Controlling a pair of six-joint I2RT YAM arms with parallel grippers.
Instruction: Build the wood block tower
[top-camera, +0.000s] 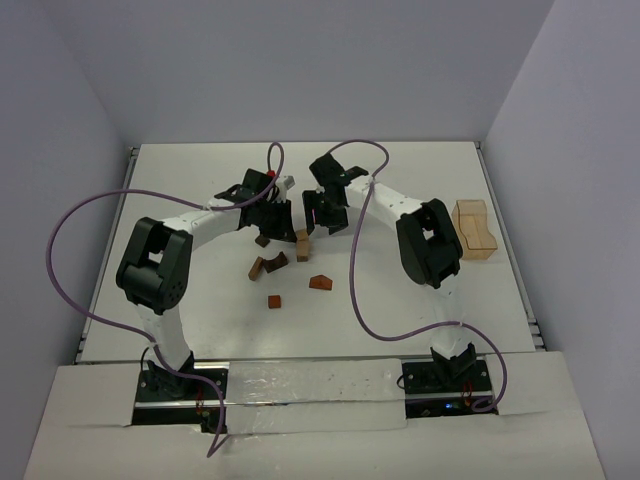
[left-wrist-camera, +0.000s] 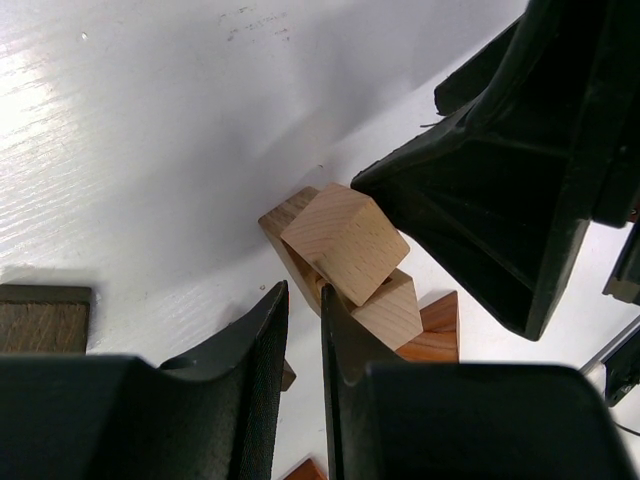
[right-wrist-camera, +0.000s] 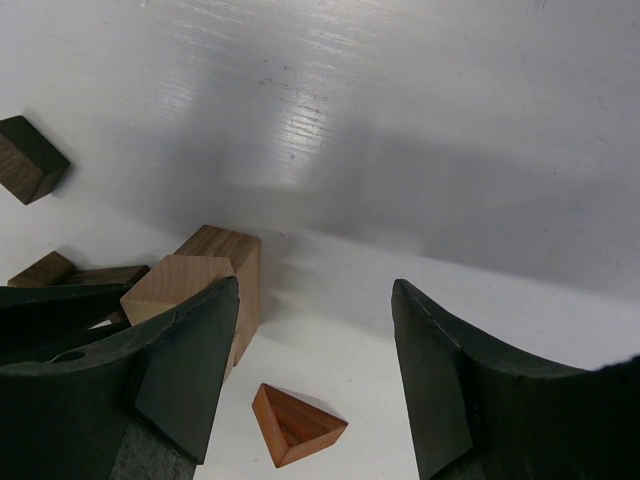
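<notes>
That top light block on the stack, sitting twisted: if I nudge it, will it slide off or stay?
Likely to slide or tip: the top light block sits rotated, corners overhanging the blocks beneath. It looks rigid, smooth-faced wood, probably light, so a slight touch may shift it. The stack is narrow, so it may topple too.

This is a robotics lab test cell rather than a home or shop. A plain white rectangular tabletop (top-camera: 200, 180) sits boxed in by bare pale grey partition walls (top-camera: 300, 60) on three sides. Two white-and-black jointed robot arms (top-camera: 165, 270) are bolted at its near edge, with loose purple cables (top-camera: 60, 250) looping from them. Small wooden toy blocks (top-camera: 270, 266) and a light-tan wooden box (top-camera: 474, 230) serve as test props.
</notes>
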